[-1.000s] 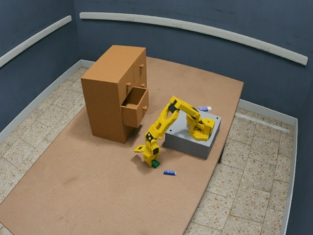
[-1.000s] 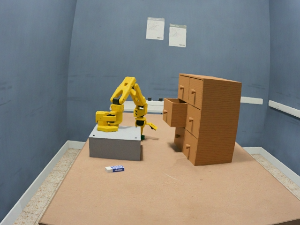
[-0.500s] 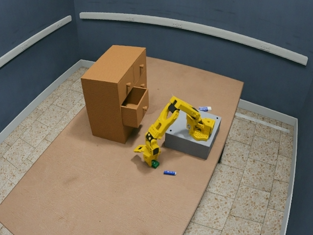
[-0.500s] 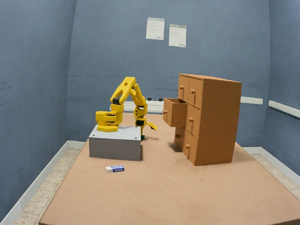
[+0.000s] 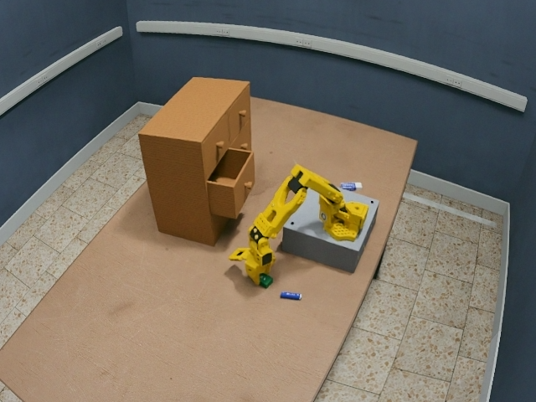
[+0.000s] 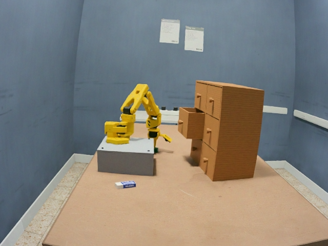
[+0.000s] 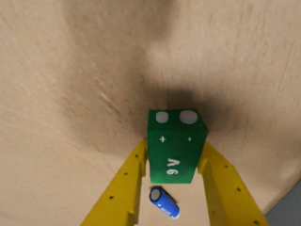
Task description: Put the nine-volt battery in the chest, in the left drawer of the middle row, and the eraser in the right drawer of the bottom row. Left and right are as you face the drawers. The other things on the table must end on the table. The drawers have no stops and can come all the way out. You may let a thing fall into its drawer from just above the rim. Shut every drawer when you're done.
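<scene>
The green nine-volt battery [image 5: 265,280] [image 6: 156,149] [image 7: 173,155] stands on the table in front of the grey base. My gripper [image 5: 260,280] [image 6: 155,147] [image 7: 174,150] reaches straight down and is shut on it, one yellow finger on each side. The brown chest [image 5: 182,142] [image 6: 236,132] stands behind to the left in the top view. Its left drawer of the middle row [image 5: 227,197] [image 6: 191,127] is pulled out and looks empty. The other drawers are shut. The white and blue eraser [image 5: 351,186] [image 6: 125,184] lies on the table behind the base.
A small blue cylindrical battery [image 5: 290,295] [image 7: 165,202] lies on the table just to the right of my gripper in the top view. The arm is mounted on the grey base block [image 5: 322,249] [image 6: 124,161]. The table's right edge is near the base.
</scene>
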Tool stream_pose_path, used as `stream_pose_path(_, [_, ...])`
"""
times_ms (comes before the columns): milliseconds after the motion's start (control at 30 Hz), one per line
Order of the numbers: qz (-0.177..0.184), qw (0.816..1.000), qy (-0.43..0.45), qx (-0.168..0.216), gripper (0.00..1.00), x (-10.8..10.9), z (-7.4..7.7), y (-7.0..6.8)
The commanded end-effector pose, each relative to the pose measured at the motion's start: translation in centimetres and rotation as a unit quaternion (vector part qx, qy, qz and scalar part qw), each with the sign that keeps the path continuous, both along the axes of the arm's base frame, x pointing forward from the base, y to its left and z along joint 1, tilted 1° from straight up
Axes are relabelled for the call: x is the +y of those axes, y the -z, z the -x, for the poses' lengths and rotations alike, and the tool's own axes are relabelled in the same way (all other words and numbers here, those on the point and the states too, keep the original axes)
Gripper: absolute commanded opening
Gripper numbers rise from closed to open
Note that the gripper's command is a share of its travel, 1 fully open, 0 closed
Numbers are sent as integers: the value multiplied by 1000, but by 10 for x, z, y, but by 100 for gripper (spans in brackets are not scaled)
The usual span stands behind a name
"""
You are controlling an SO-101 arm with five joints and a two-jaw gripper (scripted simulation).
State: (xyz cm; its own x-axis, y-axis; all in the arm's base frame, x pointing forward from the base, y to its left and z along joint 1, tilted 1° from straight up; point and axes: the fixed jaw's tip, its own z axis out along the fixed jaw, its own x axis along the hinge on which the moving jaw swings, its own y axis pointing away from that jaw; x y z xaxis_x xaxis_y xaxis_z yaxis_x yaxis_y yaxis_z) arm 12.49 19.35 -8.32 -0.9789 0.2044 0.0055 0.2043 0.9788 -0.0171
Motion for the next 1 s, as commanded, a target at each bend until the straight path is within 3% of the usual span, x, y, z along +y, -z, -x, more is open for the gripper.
stream_pose_path(0, [-2,1000,1,-1,0,1,0,2])
stream_pose_path(467, [-2,1000,1,-1,0,1,0,2])
stream_pose_path(967, [-2,1000,1,-1,0,3,-1,-33])
